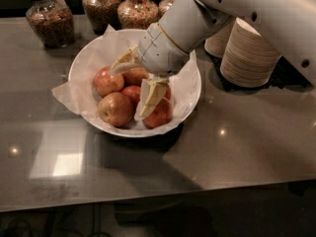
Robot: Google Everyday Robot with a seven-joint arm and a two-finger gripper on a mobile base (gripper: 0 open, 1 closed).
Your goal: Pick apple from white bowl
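Note:
The white bowl (190, 95), lined with crumpled white paper, holds several apples. A yellow-orange apple (134, 76) lies at the back of the pile, partly hidden under my wrist. My gripper (134, 84) is down inside the bowl and open. One finger (120, 66) is at this apple's upper left. The other finger (149, 98) is at its lower right, lying over a redder apple (162, 114). A small dark red apple (131, 92) sits between the fingers, just below the yellow-orange one. Nothing is gripped.
Two more apples lie at the bowl's left (106, 81) and front left (116, 109). Stacks of paper bowls (248, 55) stand to the right. Glass jars (49, 20) of grains line the back edge. My white arm (256, 9) crosses in from the upper right.

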